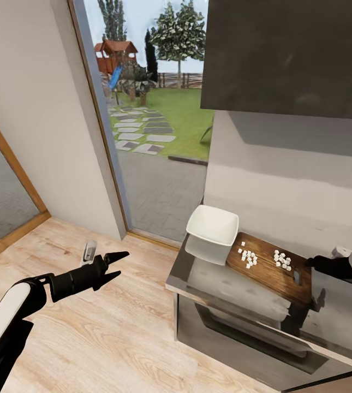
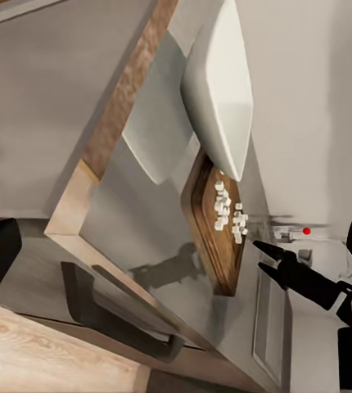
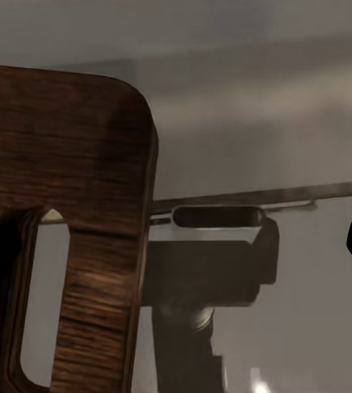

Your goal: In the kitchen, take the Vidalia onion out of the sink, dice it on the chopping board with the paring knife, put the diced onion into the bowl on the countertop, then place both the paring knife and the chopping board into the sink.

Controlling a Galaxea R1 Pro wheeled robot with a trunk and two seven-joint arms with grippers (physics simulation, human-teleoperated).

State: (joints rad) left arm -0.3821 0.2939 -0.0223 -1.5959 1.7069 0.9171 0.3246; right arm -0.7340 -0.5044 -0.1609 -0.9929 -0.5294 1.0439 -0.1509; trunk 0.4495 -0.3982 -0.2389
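The left gripper [image 1: 122, 265], closest to the head camera on its white-and-black arm, hangs over the wooden floor [image 1: 105, 327] well to the left of the countertop [image 1: 236, 284], its two black fingers spread apart with nothing between them. On the glossy grey countertop lies the chopping board [image 1: 268, 273], dark brown, set at a slant, its handle slot [image 1: 297, 277] toward the right end. The diced onion [image 1: 248, 257] rests on the board as two small clusters of white cubes. The bowl [image 1: 213, 228], white and squarish, sits touching the board's left end at the countertop's corner, beside the glazed opening [image 1: 154, 136] onto the garden. The right gripper [image 1: 312, 262] reaches in at the board's slotted end; its two fingers are spread apart. In the left wrist view the tap's red knob [image 2: 306, 231] appears beyond the board's far end.
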